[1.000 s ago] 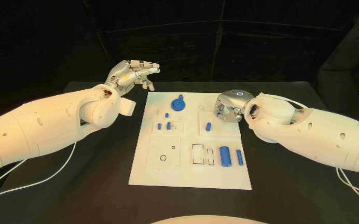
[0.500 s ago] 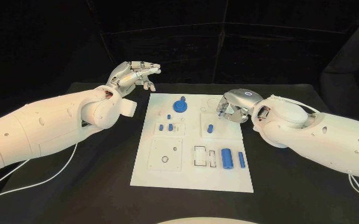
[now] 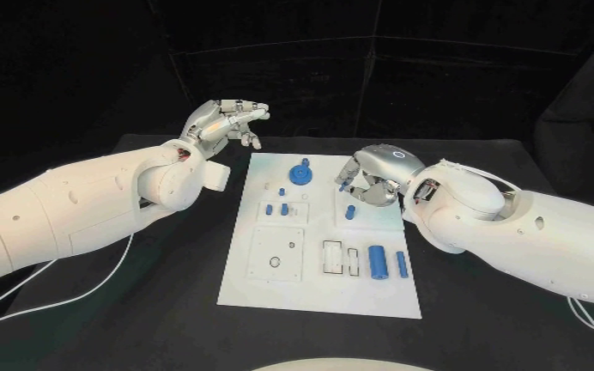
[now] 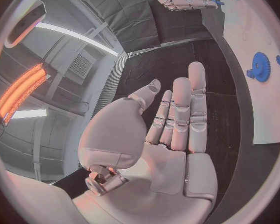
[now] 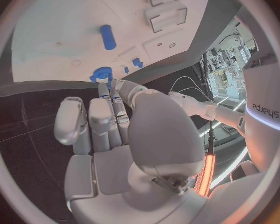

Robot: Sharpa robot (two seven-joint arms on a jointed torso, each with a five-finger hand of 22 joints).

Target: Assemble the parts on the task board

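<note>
My task board [image 3: 266,289] is a flat white plate lying lengthwise on the black table [image 3: 495,311] between my arms. Shallow square and rectangular recesses are cut into it. The square recess near its front left holds nothing but small holes; the two narrow rectangular slots beside it look unfilled. Just right of those slots lie two smooth blue cylinders on their sides, a thick one [image 3: 378,262] and a thinner one [image 3: 401,264]. Farther back, a short blue peg [image 3: 352,212] stands in a square panel just beside my right hand [image 3: 374,177], two small blue pegs [image 3: 276,209] stand together in another panel, and a round toothed blue gear [image 3: 300,173] sits near the far edge.

My right hand hovers over the board's right side, its silver fingers [image 5: 110,119] curled partly inward and apart, gripping a small blue peg. My left hand [image 3: 224,124] is raised beyond the board's far left corner, well apart from every part; in my wrist view its fingers [image 4: 182,115] lie straight, side by side, with the palm bare.
</note>
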